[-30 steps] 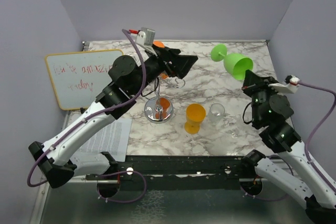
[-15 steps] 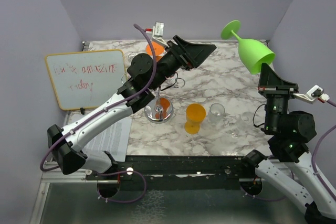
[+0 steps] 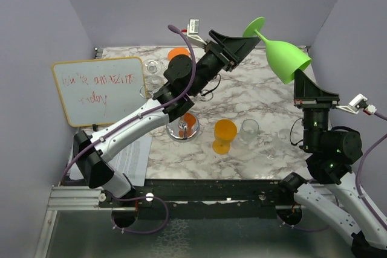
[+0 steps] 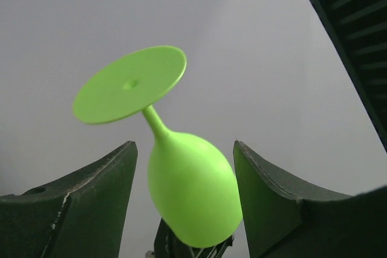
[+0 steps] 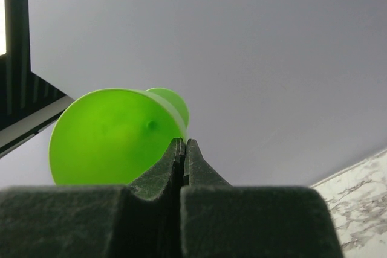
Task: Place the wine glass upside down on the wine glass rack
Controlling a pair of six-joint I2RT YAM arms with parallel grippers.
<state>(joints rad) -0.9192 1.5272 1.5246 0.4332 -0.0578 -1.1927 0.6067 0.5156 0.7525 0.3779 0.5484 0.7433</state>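
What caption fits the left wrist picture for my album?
Green wine glass, foot up and tilted, between the open fingers of the left gripper, which stand apart from its bowl.

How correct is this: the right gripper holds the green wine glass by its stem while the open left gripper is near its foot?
Wrong in one point: the right gripper pinches the green wine glass by its bowl's rim, not its stem; the right wrist view shows it. The rest stands.
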